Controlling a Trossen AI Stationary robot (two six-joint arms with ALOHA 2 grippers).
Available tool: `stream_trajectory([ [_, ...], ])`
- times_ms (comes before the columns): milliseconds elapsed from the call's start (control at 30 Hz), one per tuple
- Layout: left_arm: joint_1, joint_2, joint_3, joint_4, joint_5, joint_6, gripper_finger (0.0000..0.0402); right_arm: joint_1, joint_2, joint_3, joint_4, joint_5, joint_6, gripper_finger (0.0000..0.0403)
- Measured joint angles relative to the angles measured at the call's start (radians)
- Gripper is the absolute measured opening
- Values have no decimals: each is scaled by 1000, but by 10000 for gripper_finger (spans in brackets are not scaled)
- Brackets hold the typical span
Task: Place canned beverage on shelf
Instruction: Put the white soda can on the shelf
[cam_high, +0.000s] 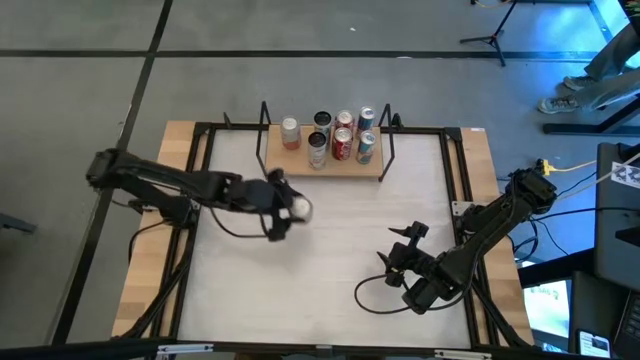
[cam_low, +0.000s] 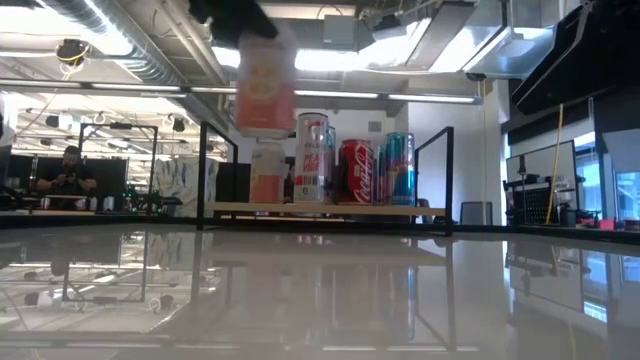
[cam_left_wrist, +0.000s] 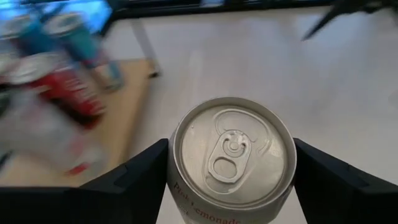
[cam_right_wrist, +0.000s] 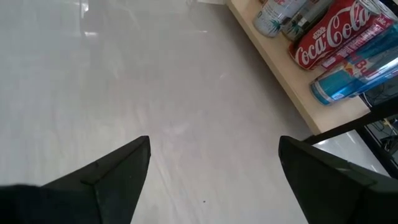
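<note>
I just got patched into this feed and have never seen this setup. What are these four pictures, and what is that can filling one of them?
It is a two-armed table robot. The overhead picture shows both arms: the left gripper holds a pink lemonade can above the tabletop, short of the shelf, a small wood board carrying several cans. The right gripper waits open, nearer the table's front. The level picture looks across the table: the held can hangs in the air before the shelf. The close-up of a can top comes from the left wrist camera, fingers clamped on both sides. The last is the right wrist camera, empty-handed.
</note>
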Motion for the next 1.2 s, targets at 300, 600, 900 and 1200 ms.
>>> stream_trajectory([
  [300,208,-73,0,-65,40,95,271,0,0,0,0,26,0,349],
  [600,468,-23,0,-45,214,235,271,0,0,0,0,26,0,349],
  [900,616,47,0,-25,362,360,271,0,0,0,-3,24,0,349],
  [1200,693,67,0,10,448,426,271,0,0,0,-3,26,-14,349],
])
